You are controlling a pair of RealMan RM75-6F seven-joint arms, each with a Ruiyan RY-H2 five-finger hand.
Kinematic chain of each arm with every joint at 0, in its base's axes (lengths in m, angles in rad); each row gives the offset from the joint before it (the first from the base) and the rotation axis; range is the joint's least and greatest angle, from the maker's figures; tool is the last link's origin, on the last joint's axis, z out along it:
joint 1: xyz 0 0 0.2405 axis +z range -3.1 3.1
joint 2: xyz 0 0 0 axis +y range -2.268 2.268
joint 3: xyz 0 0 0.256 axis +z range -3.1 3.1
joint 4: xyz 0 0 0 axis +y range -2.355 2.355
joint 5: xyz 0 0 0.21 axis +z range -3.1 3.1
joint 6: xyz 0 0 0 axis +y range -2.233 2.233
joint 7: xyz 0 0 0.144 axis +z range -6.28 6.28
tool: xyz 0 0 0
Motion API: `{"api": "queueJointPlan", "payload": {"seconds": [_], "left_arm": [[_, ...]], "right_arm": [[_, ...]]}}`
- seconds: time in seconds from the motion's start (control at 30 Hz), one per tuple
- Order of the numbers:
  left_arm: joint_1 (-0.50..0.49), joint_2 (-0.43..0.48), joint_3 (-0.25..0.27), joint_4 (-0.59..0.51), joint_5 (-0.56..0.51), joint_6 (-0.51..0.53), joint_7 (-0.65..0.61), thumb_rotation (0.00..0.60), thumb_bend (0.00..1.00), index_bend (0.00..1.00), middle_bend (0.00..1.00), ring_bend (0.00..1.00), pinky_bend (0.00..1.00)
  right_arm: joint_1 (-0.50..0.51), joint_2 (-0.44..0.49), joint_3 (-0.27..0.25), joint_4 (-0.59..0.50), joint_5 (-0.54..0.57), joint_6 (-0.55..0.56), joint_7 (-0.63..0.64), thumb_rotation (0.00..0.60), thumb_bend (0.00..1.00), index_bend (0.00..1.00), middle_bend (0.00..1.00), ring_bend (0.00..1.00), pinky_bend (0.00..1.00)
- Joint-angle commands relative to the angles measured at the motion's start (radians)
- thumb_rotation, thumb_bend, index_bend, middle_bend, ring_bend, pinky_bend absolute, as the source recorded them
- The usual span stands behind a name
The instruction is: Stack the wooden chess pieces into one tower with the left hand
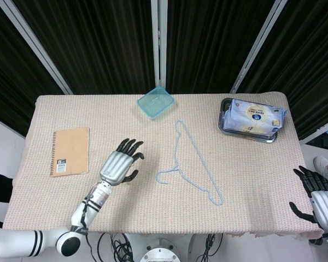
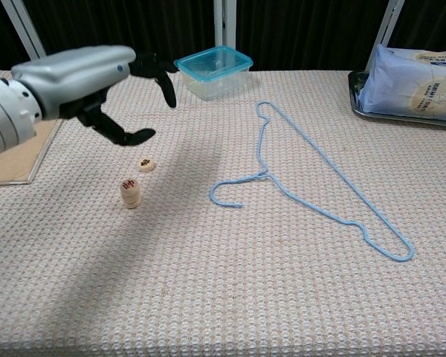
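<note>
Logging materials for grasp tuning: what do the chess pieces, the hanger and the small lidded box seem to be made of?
Chess pieces: pale unvarnished-looking wood, matte, printed red or dark marks. Hanger: thin light-blue wire, probably plastic-coated, since it bends narrowly. Lidded box: translucent teal plastic, glossy edges.

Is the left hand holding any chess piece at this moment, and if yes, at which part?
No, nothing is held. The left hand is raised with fingers apart, above the small stack of pieces and the single piece on the table. The right hand is also empty.
</note>
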Motion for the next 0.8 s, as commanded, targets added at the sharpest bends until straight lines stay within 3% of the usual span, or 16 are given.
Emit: {"api": "queueJointPlan", "payload": {"seconds": [0.03,0.3,0.53,0.8], "left_arm": [[0.022,-0.061,-0.046,0.05,0.042,0.105,0.043,0.6,0.32,0.41,0.22,0.04,0.0],[-0.016,-0.125,-0.087,0.181,-0.097,0.038,0.162,0.6,0.16,0.45,0.2,0.01,0.0],[-0.071,-0.156,-0.1,0.259,-0.225,-0.063,0.259,0.6,0.14,0.43,0.17,0.0,0.0],[-0.098,-0.138,-0.105,0.242,-0.325,-0.131,0.279,0.6,0.13,0.4,0.12,0.0,0.0]], "right_arm": [[0.0,0.001,-0.001,0.002,-0.001,0.0,0.005,0.6,0.26,0.0,0.0,0.0,0.0],[0.0,0.001,-0.003,0.005,-0.007,0.002,0.009,0.6,0.26,0.0,0.0,0.0,0.0],[0.002,0.001,-0.002,0.007,-0.004,-0.003,0.013,0.6,0.26,0.0,0.0,0.0,0.0],[0.003,0.002,0.0,0.01,-0.001,-0.004,0.019,0.6,0.26,0.0,0.0,0.0,0.0]]}}
